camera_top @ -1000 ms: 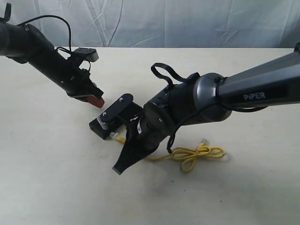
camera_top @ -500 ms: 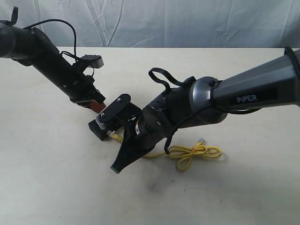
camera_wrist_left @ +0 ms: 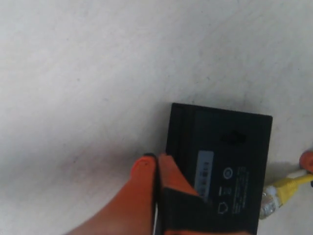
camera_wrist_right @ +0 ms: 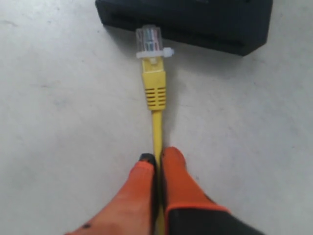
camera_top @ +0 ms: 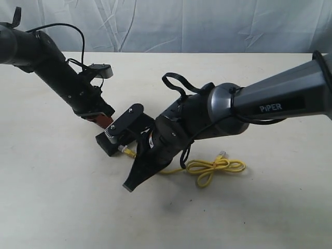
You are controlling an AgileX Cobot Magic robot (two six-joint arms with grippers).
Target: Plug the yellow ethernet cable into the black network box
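Observation:
The black network box (camera_wrist_left: 220,166) lies flat on the table, its pale label strip facing up. In the exterior view the box (camera_top: 106,142) is mostly hidden under my right arm (camera_top: 207,119). My left gripper (camera_wrist_left: 155,160) is shut and empty, its orange tips pressed against the box's edge; from outside it (camera_top: 102,118) sits at the box's far side. My right gripper (camera_wrist_right: 157,159) is shut on the yellow ethernet cable (camera_wrist_right: 156,125). The cable's clear plug (camera_wrist_right: 149,38) sticks out ahead and meets the box's side face (camera_wrist_right: 195,19). I cannot tell if it is in a port. The rest of the cable (camera_top: 215,167) lies looped on the table.
The pale tabletop (camera_top: 62,207) stretches around the box. A crumpled white backdrop (camera_top: 207,26) closes off the far edge. A black loop of arm wiring (camera_top: 179,83) stands up from my right wrist.
My left gripper has come down and right until it touches the box's far edge. My right gripper has hardly moved, and the plug is still at the box.

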